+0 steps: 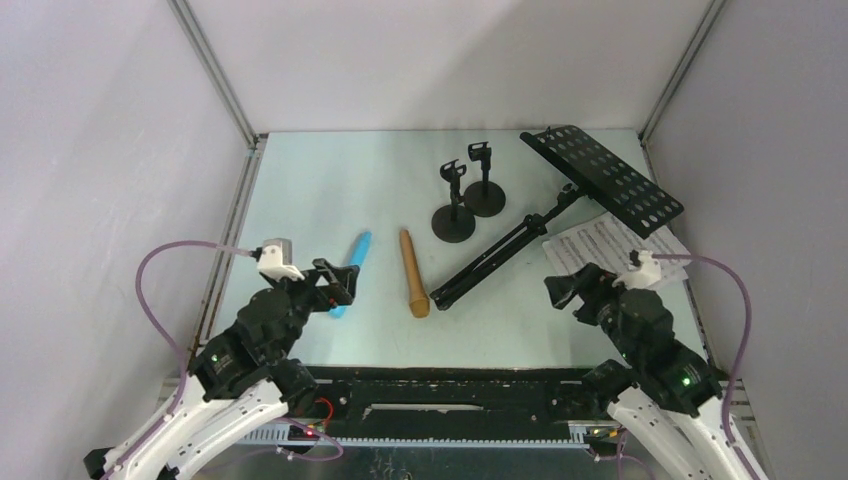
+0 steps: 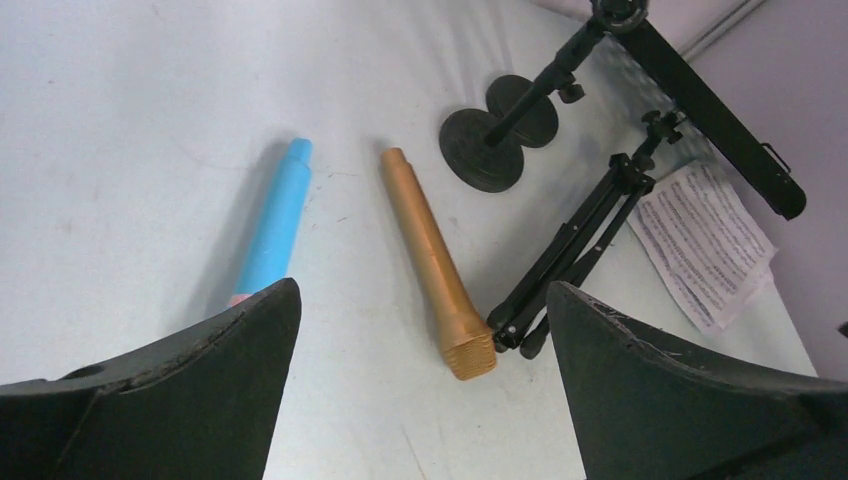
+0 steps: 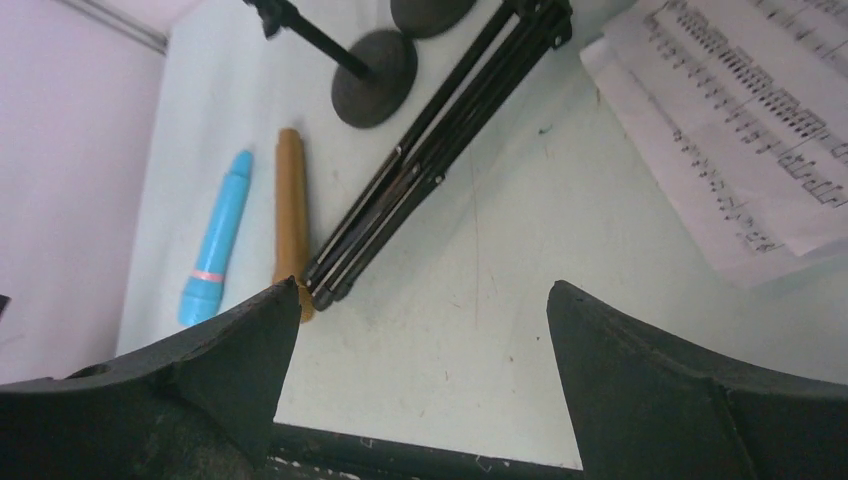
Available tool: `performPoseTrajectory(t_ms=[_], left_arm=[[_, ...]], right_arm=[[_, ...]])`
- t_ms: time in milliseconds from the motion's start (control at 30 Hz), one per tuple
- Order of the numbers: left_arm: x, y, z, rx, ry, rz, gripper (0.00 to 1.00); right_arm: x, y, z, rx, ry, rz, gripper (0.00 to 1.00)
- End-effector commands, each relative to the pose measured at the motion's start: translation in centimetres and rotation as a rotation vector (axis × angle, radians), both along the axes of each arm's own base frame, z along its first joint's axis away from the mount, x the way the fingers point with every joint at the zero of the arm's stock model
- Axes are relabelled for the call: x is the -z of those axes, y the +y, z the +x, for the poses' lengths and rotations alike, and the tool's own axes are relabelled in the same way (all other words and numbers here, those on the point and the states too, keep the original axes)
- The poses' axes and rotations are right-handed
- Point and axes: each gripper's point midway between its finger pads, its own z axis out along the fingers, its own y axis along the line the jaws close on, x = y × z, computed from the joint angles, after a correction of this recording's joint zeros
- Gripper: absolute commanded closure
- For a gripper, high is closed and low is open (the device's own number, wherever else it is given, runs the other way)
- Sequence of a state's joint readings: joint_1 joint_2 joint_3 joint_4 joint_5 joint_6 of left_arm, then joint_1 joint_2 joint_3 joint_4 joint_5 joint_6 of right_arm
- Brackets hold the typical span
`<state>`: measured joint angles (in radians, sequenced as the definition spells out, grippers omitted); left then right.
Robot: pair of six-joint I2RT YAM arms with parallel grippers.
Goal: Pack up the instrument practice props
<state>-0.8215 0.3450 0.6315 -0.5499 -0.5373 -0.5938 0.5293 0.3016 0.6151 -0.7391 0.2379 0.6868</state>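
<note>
The black music rack lies on the table, its folded tripod legs (image 1: 495, 257) pointing near-left and its perforated desk (image 1: 605, 178) at the far right. White sheet-music pages (image 1: 600, 245) lie beside it. Two black round-based clip holders (image 1: 455, 205) (image 1: 485, 183) stand upright at the middle back. The tan microphone (image 1: 412, 273) and the light-blue microphone (image 1: 352, 267) lie side by side at centre left. My left gripper (image 1: 340, 283) is open and empty, high above the table by the blue microphone's near end. My right gripper (image 1: 565, 288) is open and empty, near the pages' near edge.
Grey walls with metal corner posts enclose the pale table (image 1: 330, 180) on three sides. A black rail (image 1: 450, 385) runs along the near edge between the arm bases. In the left wrist view the tan microphone's head (image 2: 470, 350) touches the tripod feet (image 2: 515, 335).
</note>
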Motion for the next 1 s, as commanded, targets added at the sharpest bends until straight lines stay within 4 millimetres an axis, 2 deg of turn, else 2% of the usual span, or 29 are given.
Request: performPoseTrajectory(t_ms=[0, 300, 767, 967], left_arm=[[-0.8, 2.5, -0.3, -0.082, -0.014, 0.035, 0.00], [-1.1, 4.0, -0.8, -0.121, -0.034, 0.030, 0.00], [-0.8, 5.1, -1.2, -0.175, -0.057, -0.040, 0.00], [-0.5, 5.2, -1.1, -0.180, -0.041, -0.010, 0.00]], right_arm=[[-3.0, -2.3, -0.4, 0.089, -0.129, 0.017, 0.00], [-4.5, -3.5, -1.0, 0.127, -0.230, 0.062, 0.00], [-4.6, -4.2, -1.1, 0.164, -0.241, 0.069, 0.00], [-4.6, -4.3, -1.0, 0.169, -0.239, 0.067, 0.00]])
